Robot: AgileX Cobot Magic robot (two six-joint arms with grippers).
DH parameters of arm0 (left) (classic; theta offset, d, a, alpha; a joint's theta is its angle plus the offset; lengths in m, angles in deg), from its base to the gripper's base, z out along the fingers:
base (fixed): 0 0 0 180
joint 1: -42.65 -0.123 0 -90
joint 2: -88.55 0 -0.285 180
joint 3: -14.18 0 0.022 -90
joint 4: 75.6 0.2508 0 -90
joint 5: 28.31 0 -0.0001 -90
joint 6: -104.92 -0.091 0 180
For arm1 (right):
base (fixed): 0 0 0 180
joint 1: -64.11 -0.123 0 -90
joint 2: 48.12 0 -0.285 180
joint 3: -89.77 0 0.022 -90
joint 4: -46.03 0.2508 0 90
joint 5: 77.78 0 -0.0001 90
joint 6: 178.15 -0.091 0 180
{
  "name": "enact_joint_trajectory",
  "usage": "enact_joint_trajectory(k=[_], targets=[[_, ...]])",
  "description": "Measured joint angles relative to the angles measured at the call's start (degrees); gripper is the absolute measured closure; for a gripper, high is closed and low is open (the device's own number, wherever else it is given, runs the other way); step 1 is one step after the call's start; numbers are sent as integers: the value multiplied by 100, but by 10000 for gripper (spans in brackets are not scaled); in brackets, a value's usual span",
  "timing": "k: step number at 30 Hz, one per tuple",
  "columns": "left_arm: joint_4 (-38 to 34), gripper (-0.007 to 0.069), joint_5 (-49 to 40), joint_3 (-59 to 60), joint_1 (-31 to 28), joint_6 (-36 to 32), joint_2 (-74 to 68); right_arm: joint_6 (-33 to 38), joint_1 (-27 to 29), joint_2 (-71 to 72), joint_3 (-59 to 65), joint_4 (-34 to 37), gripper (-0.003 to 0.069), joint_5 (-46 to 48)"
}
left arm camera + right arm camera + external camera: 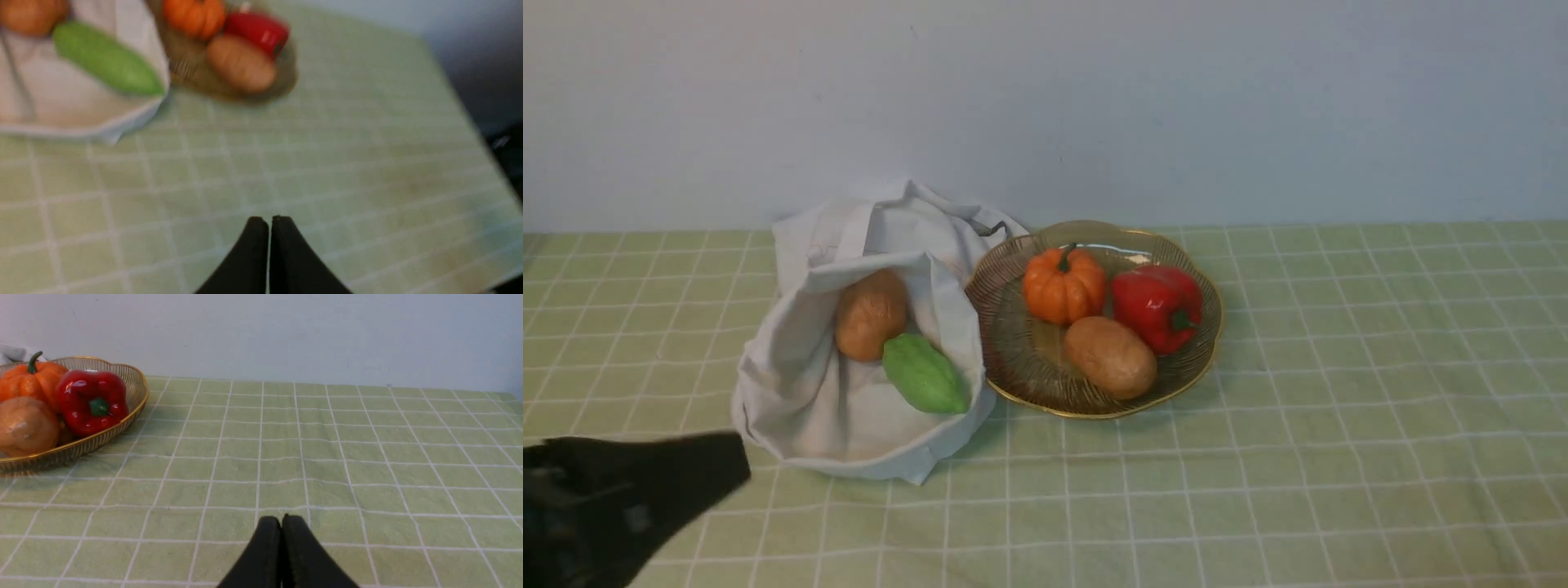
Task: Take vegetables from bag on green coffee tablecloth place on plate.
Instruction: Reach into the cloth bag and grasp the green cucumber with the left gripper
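Front view: ridged green vegetable [925, 374] lies in the open white tote bag [800, 392], touching a potato [871, 314], beside the amber plate [1021, 359]. Left wrist view: your left hand [269, 223], pressed together, empty, well short of the bag; entering like this you would likely shove the vegetable deeper or snag cloth. Right wrist view: right hand [281, 520] pressed together, empty.

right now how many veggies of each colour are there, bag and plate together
green: 1, green vegetable in the bag
brown: 2, bagged potato, plated potato
orange: 1, pumpkin on the plate
red: 1, bell pepper on the plate
total: 5
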Motion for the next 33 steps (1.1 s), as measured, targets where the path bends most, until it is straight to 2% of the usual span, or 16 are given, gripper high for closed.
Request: enact_joint_trajectory(k=[3, 7, 10, 14, 19, 20, 22, 23, 24, 28, 29, 30, 32, 33], targets=[[827, 629, -784, -556, 0, -2, -1371, 0, 0, 0, 0, 0, 673, 0], [945, 629, -775, -827, 122, -2, -2302, 0, 0, 0, 0, 0, 673, 0], [711, 629, -225, -1017, 771, 108, -3162, 0, 0, 0, 0, 0, 673, 0], [791, 629, 416, -1399, 1394, 460, -4077, 0, 0, 0, 0, 0, 673, 0], [1295, 603, 937, -1956, 1615, 1112, -4884, 0, 0, 0, 0, 0, 673, 0], [1697, 569, 1080, -2195, 1620, 1567, -5154, 0, 0, 0, 0, 0, 673, 0], [1989, 538, 1138, -2342, 1620, 1813, -5321, 0, 0, 0, 0, 0, 673, 0], [2407, 482, 1259, -2529, 1620, 2351, -5481, 0, 0, 0, 0, 0, 673, 0], [2573, 452, 1334, -2596, 1620, 2576, -5553, 0, 0, 0, 0, 0, 673, 0], [3137, 295, 1877, -2750, 1620, 3545, -5851, 0, 0, 0, 0, 0, 673, 0], [3137, 295, 1904, -2750, 1620, 3545, -5869, 0, 0, 0, 0, 0, 673, 0], [3288, 237, 2088, -2769, 1620, 3872, -5992, 0, 0, 0, 0, 0, 673, 0], [3419, 172, 2370, -2775, 1620, 4315, -6231, 0, 0, 0, 0, 0, 673, 0], [3424, 167, 2370, -2775, 1620, 4342, -6231, 0, 0, 0, 0, 0, 673, 0]])
